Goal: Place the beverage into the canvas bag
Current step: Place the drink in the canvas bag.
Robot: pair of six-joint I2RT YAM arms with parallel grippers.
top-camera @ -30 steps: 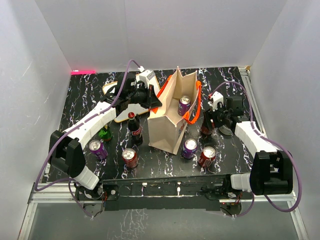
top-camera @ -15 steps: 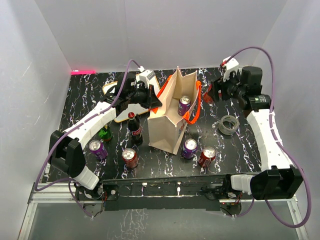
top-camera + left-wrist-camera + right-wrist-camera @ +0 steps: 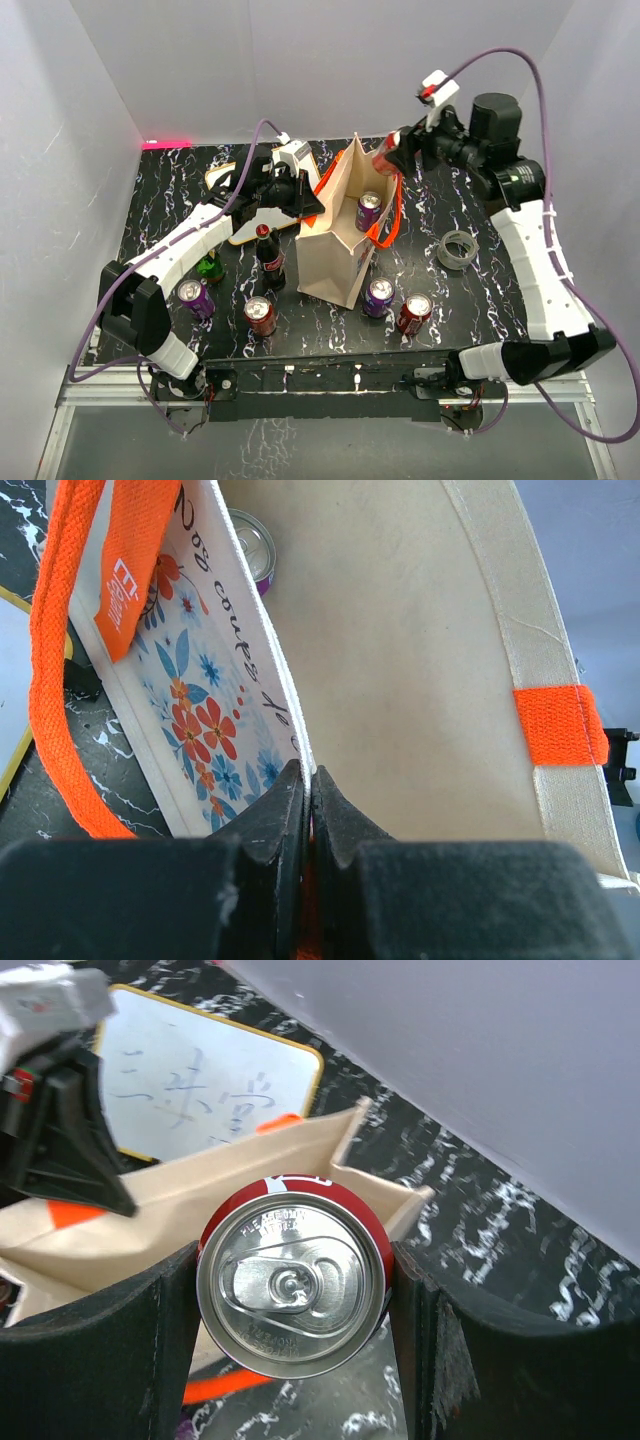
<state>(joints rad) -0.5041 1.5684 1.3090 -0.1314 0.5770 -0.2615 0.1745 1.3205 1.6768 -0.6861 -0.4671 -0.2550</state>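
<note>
The canvas bag (image 3: 335, 250) stands open in the middle of the table, beige with orange handles (image 3: 386, 225). My left gripper (image 3: 303, 198) is shut on its left rim; in the left wrist view the jaws (image 3: 308, 780) pinch the bag's wall (image 3: 400, 660). A purple can (image 3: 368, 210) stands inside the bag. My right gripper (image 3: 400, 155) is raised above the bag's far right corner, shut on a red beverage can (image 3: 386, 160). The right wrist view shows the can's silver top (image 3: 295, 1278) between the fingers, over the bag's open mouth (image 3: 150, 1220).
In front of the bag stand a purple can (image 3: 380, 296) and a red can (image 3: 414, 313). A dark bottle (image 3: 268, 255), a green bottle (image 3: 210, 266), a purple can (image 3: 195, 297) and a red can (image 3: 260, 316) stand at the left. A tape roll (image 3: 458, 248) lies right. A white board (image 3: 215, 1080) lies behind.
My right arm has risen from table level right of the bag, carrying the red can up and leftward to above the bag's far corner. The left gripper and the bag have not moved.
</note>
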